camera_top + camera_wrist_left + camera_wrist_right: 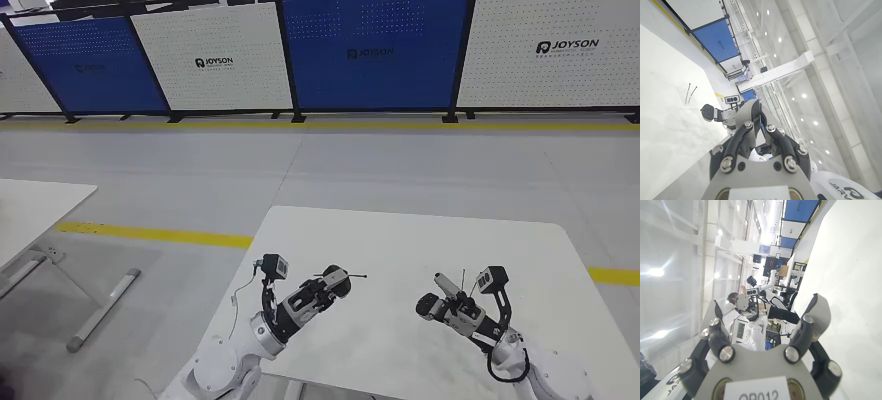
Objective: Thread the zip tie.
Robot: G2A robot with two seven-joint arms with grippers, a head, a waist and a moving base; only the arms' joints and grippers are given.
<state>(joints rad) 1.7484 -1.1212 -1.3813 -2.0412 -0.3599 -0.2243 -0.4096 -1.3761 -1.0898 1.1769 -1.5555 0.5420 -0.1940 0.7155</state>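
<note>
Right pincer spread, empty; left pincer pressed together, zip tie at its tip. Early stage, I'd say: next, right takes the tail.

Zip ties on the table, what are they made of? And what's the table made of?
The zip ties look like black plastic: very thin, slightly bent strips, each with a small knob-like head at one end. The table has a smooth, matte white top with soft shading and no glare, perhaps laminate or painted board; the look leaves that open.
</note>
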